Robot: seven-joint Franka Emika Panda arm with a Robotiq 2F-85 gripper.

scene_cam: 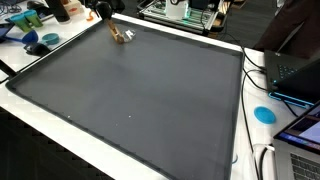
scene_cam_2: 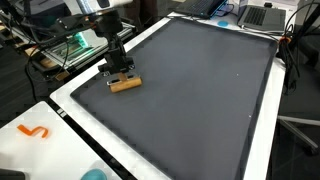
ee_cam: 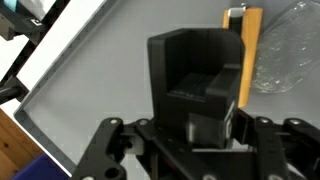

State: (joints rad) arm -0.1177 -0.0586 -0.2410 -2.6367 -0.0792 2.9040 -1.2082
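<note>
My gripper (ee_cam: 214, 128) fills the bottom of the wrist view, its black stepped fingers reaching into the middle. Just beyond the fingers a flat wooden piece (ee_cam: 251, 55) lies on the dark grey mat (ee_cam: 90, 90), with a clear plastic item (ee_cam: 288, 45) beside it. In both exterior views the gripper (scene_cam_2: 118, 68) (scene_cam: 117, 33) hangs low over the mat's corner area, right above the wooden piece (scene_cam_2: 125, 85).
The grey mat (scene_cam: 140, 95) covers most of a white table (scene_cam_2: 60, 135). A laptop (scene_cam: 290, 70), cables and a blue disc (scene_cam: 264, 114) lie along one side. Blue items and clutter (scene_cam: 35, 35) sit past the corner. An orange squiggle (scene_cam_2: 33, 131) lies on a separate white table.
</note>
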